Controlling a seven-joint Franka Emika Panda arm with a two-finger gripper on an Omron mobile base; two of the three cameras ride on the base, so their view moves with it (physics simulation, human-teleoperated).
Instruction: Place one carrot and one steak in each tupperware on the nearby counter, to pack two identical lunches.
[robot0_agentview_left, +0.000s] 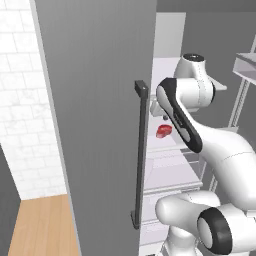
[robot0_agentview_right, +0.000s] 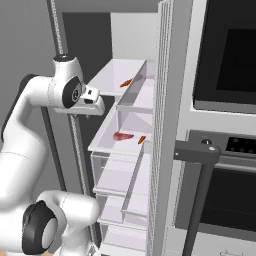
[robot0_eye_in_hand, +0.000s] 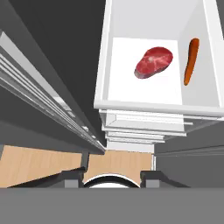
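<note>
Steak (robot0_eye_in_hand: 153, 62) lies on a white fridge shelf (robot0_eye_in_hand: 131, 87) with a carrot (robot0_eye_in_hand: 190, 61) at its 3 o'clock, while the end effector (robot0_eye_in_hand: 113, 176) hovers apart, jaw state unclear.

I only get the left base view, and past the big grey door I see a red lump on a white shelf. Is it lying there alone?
Observer: No. In the hand view that lump is a raw steak, and an orange carrot lies beside it on the same shelf, not touching it.
Visitor: Is there any other food in there?
Observer: Yes. The right base view shows a second carrot lying on the shelf above.
</note>
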